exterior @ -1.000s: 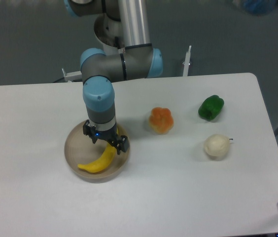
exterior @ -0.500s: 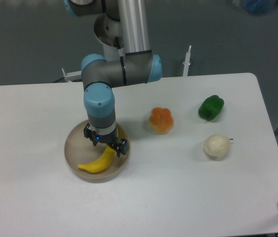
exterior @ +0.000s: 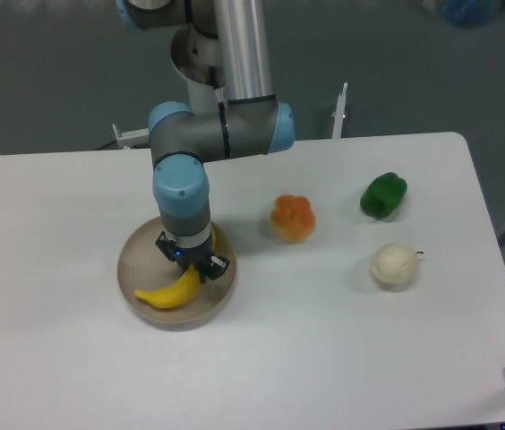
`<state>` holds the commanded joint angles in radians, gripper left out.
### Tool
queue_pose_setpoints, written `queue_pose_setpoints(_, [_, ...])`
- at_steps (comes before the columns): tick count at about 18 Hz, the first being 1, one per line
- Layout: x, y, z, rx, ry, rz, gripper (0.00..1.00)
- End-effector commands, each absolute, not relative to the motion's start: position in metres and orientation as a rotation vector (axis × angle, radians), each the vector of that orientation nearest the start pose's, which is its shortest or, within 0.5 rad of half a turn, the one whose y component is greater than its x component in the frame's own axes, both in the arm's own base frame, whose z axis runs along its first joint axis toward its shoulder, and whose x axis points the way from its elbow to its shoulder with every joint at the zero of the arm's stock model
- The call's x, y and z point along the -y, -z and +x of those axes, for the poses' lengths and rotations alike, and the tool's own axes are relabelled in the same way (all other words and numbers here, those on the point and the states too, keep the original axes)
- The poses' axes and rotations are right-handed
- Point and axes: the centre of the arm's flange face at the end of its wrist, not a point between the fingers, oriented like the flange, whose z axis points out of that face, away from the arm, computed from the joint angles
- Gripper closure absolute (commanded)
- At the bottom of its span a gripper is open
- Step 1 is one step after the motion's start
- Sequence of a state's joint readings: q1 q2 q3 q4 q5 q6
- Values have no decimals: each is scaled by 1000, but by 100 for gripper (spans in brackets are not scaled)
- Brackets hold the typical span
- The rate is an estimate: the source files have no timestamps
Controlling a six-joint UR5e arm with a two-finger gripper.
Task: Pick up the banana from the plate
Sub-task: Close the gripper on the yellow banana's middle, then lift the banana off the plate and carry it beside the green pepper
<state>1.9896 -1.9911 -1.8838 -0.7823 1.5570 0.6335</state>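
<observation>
Fixed camera, for your record. Item: curved bright yellow banana [exterior: 170,293], lying in the round beige-tan plate [exterior: 134,262] near the white table's [exterior: 73,367] left half. Item: black two-finger gripper [exterior: 193,266], down over the banana's middle, fingers around it; you cannot tell whether they press it. Items right of the plate: lumpy orange fruit [exterior: 292,218], green pepper [exterior: 383,195], cream round ball [exterior: 392,265].
</observation>
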Motion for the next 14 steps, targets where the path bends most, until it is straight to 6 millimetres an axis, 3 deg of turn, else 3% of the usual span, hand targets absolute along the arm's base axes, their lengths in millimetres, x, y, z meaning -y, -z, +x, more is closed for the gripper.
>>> queue_pose_setpoints(5, [-577, -200, -112, -335, -34, -3058, 67])
queue_pose_setpoints(7, [-580, -223, -116, -357, -72, -3021, 67])
queue_pose_setpoints(8, [-584, -241, -126, -355, -95, -2998, 67])
queue_pose_setpoints(13, [-582, -265, -178, -381, -188, -2981, 67])
queue_pose_setpoints(14, [-582, -274, -198, -394, -221, -2968, 67])
